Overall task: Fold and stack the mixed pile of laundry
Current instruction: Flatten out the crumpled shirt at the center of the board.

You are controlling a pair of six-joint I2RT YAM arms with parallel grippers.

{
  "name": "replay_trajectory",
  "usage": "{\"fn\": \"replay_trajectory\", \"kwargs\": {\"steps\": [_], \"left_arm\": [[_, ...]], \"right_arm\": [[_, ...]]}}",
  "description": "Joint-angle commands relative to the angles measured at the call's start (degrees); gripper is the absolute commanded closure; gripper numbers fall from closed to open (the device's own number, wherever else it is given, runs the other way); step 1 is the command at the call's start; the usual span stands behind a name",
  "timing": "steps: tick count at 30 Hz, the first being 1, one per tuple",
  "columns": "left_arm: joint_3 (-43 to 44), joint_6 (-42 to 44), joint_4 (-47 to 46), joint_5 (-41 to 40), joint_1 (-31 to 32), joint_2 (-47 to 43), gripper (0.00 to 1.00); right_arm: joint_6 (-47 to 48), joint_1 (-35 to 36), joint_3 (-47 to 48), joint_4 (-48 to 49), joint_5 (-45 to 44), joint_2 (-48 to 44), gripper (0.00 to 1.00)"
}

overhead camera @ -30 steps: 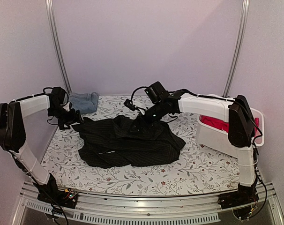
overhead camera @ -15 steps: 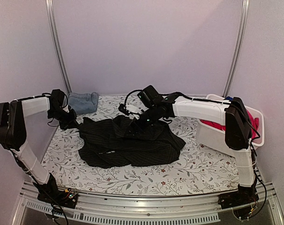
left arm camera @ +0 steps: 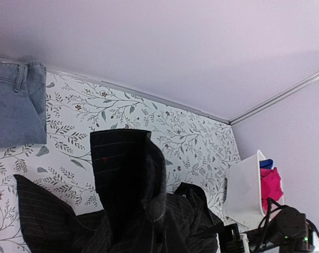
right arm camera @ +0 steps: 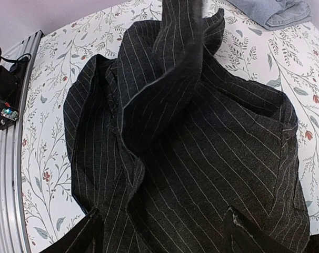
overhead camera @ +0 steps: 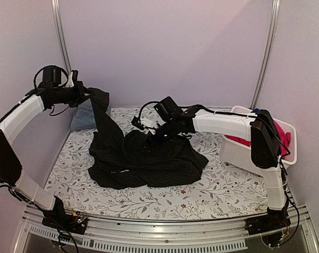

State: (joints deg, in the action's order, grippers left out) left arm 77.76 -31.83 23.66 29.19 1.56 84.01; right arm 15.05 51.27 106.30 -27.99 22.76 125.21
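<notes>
Black pinstriped shirt point(overhead camera: 149, 163) sprawls mid-surface point(overhead camera: 217, 195), crumpled (spreading-out step, I judge). Right hand point(overhead camera: 150, 129) hovers, jaws apart, over its 12 o'clock edge. Left hand point(overhead camera: 85, 95), clamped on a shirt corner, holds it high at 10 o'clock. Next, the right hand needs another corner to stretch it flat.

Pinstriped shirt point(right arm camera: 201, 147): black woven cloth, matt, thin pale stripes, soft creases. Denim piece point(left arm camera: 15, 105): light blue, coarser weave, stitched seams, matt. Table cover point(overhead camera: 228, 184): smooth floral-printed sheet, matt; cloth or vinyl, can't tell. Bin point(overhead camera: 236, 153): white plastic, smooth, slight sheen. Red-pink cloth point(overhead camera: 246, 139) in it: soft, matt. Front rail point(overhead camera: 165, 232): bare ribbed metal, dull shine. My right arm's shell point(overhead camera: 225, 120): smooth white plastic.
</notes>
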Motion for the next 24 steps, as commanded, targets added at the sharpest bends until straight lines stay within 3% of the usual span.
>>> {"fn": "replay_trajectory", "kwargs": {"steps": [1,7,15,20,24], "left_arm": [[0.7,-0.8,-2.7,3.1,1.0,-0.8,1.0],[6.3,-2.6,-4.1,1.9,1.1,-2.2,1.0],[21.0,-6.0,-4.2,1.3,1.2,3.5,1.0],[23.6,-7.6,-6.6,2.6,1.7,4.8,1.0],[24.2,-6.9,-7.0,3.1,1.7,4.9,1.0]], "right_arm": [[-0.6,0.1,0.3,5.4,4.4,0.9,0.21],[-2.2,0.4,0.9,8.8,8.1,1.8,0.19],[-0.2,2.2,-1.3,11.1,4.3,1.9,0.2],[0.6,3.0,-1.4,15.0,-13.0,2.1,0.24],[1.0,2.5,-2.2,19.5,-20.6,1.5,0.33]]}}
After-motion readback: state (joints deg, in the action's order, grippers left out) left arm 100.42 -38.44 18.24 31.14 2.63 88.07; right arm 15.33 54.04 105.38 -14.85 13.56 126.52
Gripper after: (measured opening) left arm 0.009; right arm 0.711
